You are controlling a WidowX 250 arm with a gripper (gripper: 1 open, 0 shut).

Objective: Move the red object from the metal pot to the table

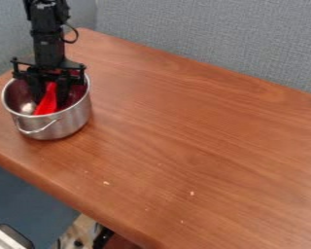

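1. Jaws first: we see the gripper (48,89) lowered straight down into the metal pot (47,118), its two black fingers (70,78) drawn in on either side of the red object (53,98). We read them as clenched on that block, though the pot's wall and the dark fingers hide the exact contact.

2. We find the red object inside the pot, not yet lifted. It stands leaning, lower end down near the pot's floor and upper end rising toward the gripper.

3. We judge its long axis to run steeply, closer to upright than flat, slanting slightly in the camera view. The fingers straddle its upper part across the narrow width, which suits a straight upward pull.

4. We note a small whitish item (32,112) low in the pot, just beside the block's lower end; we cannot tell whether the two touch.

5. We see the pot near the left corner of the table (197,126), with its thin wire handle hanging down the front wall. Bare wood stretches to the right of the pot.

6. We reckon the next move is a vertical lift until the block clears the rim, then a carry rightward. A tilted block could catch the rim and drag the light pot.
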